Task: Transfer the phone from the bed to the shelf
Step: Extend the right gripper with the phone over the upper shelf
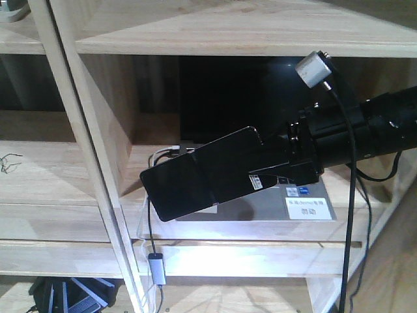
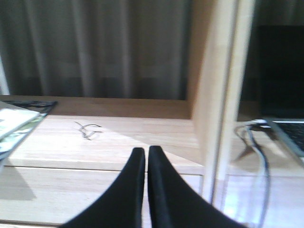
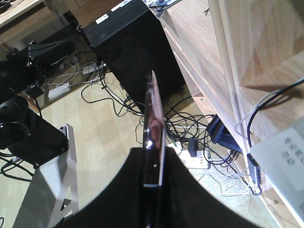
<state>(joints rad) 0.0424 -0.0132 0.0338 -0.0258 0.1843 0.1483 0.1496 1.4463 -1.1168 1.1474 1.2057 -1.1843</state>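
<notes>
— Right, the right gripper (image 1: 228,171) is clamped on the phone (image 1: 171,192), fingers pinching its two flat faces, and the free end sticks out to the left.

— Where does that put the phone?

— In the air, in front of the shelf (image 1: 228,40), level with the cubby that holds the laptop (image 1: 273,216). It touches no board. The right wrist view has it edge-on (image 3: 153,118), with floor and tangled leads beyond it and the shelf off to one side.

— And the other arm?

— The left gripper (image 2: 145,164) has its fingers pressed together on nothing, pointing at the bare board of the neighbouring bay.

— So which step is this?

— The bed is nowhere in sight, so I'd call it the end of the carry, with the placing about to start. Next it needs to swing in towards a board, get the phone flat and low, then let go. I can't tell how much room that cubby has, with the laptop and the cable (image 1: 151,231) at its front. The open board to the left looks easier.
</notes>
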